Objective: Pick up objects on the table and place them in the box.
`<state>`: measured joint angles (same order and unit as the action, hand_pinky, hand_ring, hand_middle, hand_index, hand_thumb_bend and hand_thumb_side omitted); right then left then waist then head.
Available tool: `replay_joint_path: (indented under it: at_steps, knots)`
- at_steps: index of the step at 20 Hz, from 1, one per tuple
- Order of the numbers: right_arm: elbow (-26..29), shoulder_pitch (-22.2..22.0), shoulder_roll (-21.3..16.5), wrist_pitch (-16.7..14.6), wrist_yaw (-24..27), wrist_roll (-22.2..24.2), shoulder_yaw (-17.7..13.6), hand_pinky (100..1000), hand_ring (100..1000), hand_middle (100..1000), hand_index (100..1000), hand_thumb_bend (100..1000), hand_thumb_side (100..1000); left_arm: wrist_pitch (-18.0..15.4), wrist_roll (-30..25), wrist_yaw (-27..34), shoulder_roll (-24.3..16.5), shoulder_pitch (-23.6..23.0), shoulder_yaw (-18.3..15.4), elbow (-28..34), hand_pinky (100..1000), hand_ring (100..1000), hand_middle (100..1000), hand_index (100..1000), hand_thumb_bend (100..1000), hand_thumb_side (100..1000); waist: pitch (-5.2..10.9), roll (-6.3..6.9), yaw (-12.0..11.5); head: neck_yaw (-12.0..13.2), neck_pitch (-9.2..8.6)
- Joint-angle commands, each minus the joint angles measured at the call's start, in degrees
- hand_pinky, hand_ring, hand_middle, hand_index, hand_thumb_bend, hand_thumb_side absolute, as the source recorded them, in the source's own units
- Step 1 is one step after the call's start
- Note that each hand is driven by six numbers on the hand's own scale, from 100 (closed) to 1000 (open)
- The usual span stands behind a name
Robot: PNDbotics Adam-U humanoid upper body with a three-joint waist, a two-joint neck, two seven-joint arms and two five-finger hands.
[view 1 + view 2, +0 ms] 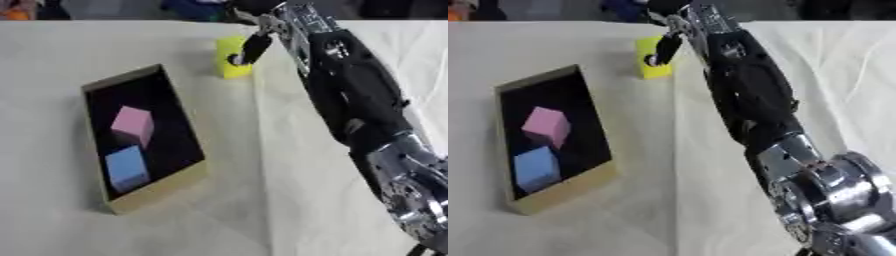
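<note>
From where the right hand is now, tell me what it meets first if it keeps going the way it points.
The right hand meets the yellow block first; a finger already looks to touch its side, though depth is unclear.

Yellow block (231, 64) upright at table's far side, pink cube (133, 124) and blue cube (127, 167) inside tan-rimmed box (162, 189)

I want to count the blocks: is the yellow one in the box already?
No, the yellow block stands on the table beyond the box, at the right hand.
</note>
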<state>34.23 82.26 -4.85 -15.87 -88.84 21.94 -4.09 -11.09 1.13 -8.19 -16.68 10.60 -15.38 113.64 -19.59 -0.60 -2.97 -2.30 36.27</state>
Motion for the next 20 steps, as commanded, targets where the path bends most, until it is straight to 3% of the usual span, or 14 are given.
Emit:
replay_joint_path:
  at_steps: [1,17,20]
  knots:
    - [-0.52,1.93,-0.24,0.63,-1.95,-0.6,-0.4,872,942,811,900,382,356,-0.1,-0.2,-0.31,-1.08,0.55,0.0,0.95,603,661,781,818,100,709,0.88,0.15,-0.3,-0.37,-0.85]
    - [-5.35,2.81,0.71,3.21,-8.92,-1.55,-1.38,867,949,814,887,383,346,-0.28,-0.56,-0.55,-1.19,1.11,0.14,0.95,602,660,782,819,100,712,-0.79,-0.56,-1.72,-1.2,-1.88]
    - [-5.66,2.91,0.84,3.76,-9.63,-1.66,-1.67,858,939,779,862,368,351,-0.27,-0.65,-0.57,-1.16,1.2,0.2,0.95,601,660,783,818,100,713,-0.96,-0.66,-1.8,-1.23,-1.98]
